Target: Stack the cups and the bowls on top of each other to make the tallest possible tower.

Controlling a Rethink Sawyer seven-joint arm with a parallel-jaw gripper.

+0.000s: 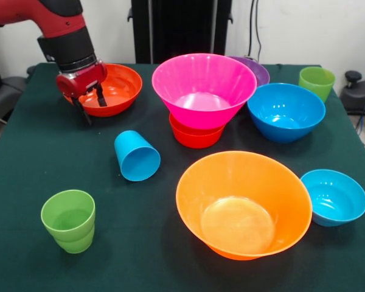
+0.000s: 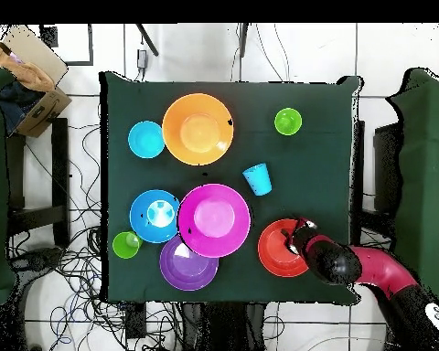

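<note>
Orange bowl [image 1: 244, 204] nearest, green cup [image 1: 69, 220] beside it.
Pink bowl [image 1: 204, 89] sits in a red-orange bowl [image 1: 195, 135], the only stack; the gripper [image 1: 91, 108], fingers fully apart and empty, hangs at another red-orange bowl's [image 1: 117, 88] rim.

Count of items on table: ten.

Seven bowls were present: one pink [image 1: 204, 85], one orange [image 1: 243, 204], one purple [image 2: 187, 265], two blue, a larger [image 1: 286, 111] and a smaller [image 1: 333, 196], and two red-orange, one [image 1: 196, 135] under the pink bowl and one [image 1: 112, 89] at the gripper [image 1: 91, 106]. Three cups were counted: one sky blue [image 1: 137, 156], lying on its side, and two green, one [image 1: 69, 220] near and one [image 1: 316, 82] far. One arm with one gripper was seen.
</note>
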